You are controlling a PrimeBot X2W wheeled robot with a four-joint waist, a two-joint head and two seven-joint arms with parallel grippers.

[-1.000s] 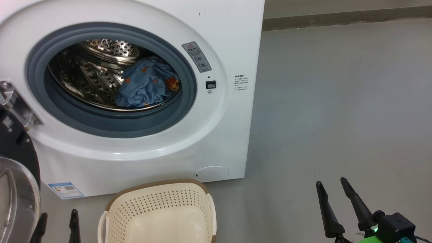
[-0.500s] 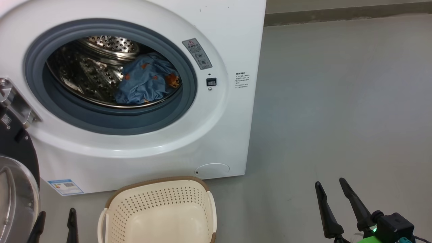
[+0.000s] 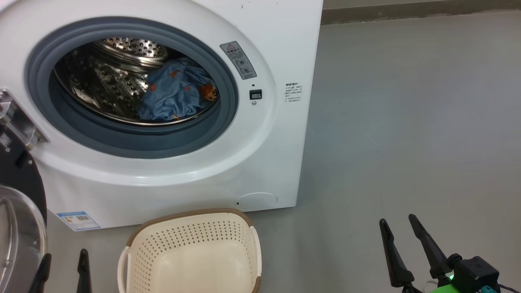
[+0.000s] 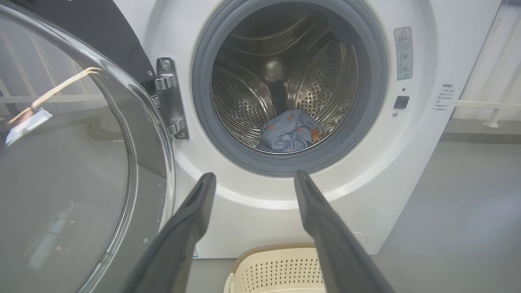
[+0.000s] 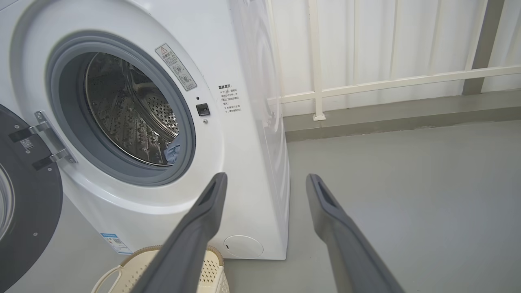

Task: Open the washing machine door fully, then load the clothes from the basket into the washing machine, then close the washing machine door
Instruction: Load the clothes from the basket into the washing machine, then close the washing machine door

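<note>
Status: door (image 3: 18, 228) open; clothes (image 3: 175, 97) in drum (image 3: 101, 81); basket (image 3: 187, 214) empty (loading looks done). Spread, empty: left gripper (image 3: 65, 255), right gripper (image 3: 397, 219). Remaining: shut door.

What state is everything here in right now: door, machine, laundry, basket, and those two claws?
washing machine door: swung wide open
washing machine: standing open, partly loaded
clothes: bunched up inside the machine
basket: upright, looks empty
left gripper: open, holding nothing
right gripper: open, holding nothing

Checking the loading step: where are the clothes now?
Head view: the clothes lie low and right in the drum of the washing machine, above the basket on the floor.
</note>
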